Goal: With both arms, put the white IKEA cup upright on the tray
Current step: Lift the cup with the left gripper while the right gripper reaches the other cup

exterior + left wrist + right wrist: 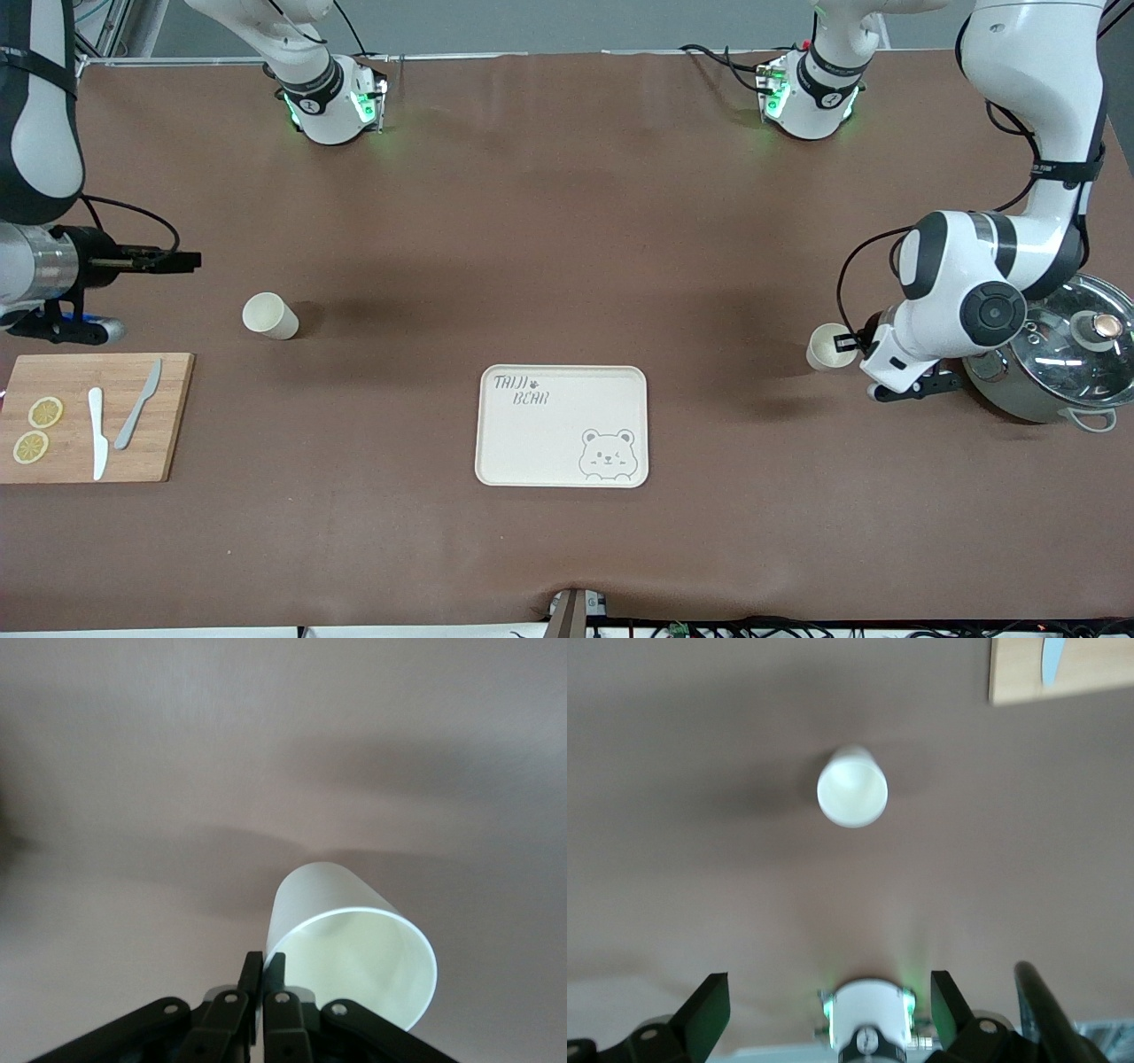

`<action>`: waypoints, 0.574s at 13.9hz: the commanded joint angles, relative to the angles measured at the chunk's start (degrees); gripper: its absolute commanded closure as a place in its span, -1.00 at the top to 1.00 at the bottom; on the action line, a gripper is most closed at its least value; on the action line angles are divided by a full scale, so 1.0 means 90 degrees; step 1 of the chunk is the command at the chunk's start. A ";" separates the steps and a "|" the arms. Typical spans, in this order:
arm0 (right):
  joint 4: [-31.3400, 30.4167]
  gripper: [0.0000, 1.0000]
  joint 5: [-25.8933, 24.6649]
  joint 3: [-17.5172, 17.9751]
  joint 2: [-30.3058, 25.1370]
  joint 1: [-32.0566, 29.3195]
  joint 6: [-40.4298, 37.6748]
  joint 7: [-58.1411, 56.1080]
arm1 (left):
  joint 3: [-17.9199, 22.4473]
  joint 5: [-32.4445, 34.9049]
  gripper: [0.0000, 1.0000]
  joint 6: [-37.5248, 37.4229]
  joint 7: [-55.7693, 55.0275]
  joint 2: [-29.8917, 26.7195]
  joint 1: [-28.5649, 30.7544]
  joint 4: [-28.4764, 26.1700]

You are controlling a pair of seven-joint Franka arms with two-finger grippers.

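Observation:
Two white cups show. One cup (830, 346) is at the left arm's end of the table, held upright in the air by my left gripper (856, 342). In the left wrist view my left gripper (274, 970) is shut on that cup's (354, 943) rim, one finger inside and one outside. The other cup (270, 315) stands upright toward the right arm's end and shows in the right wrist view (851, 787). My right gripper (184, 261) is open and empty (830, 992), in the air beside that cup. The cream bear tray (549, 443) lies empty mid-table.
A wooden cutting board (168, 416) with two lemon slices and two knives lies at the right arm's end, nearer the front camera. A steel pot with a glass lid (1063, 354) stands close under the left arm's wrist. Both arm bases stand along the table's back edge.

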 commanded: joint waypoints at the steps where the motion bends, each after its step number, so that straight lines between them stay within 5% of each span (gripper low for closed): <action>1: -0.0630 1.00 -0.0139 0.0018 -0.0120 0.0013 0.0737 0.0099 | 0.0011 -0.0484 -1.00 -0.0721 -0.0076 0.0669 -0.0218 0.1423; 8: -0.2926 1.00 -0.0139 0.0018 -0.0940 -0.0289 0.3736 0.0012 | 0.0020 -0.0750 -1.00 -0.0762 -0.1382 0.1597 -0.0940 0.2861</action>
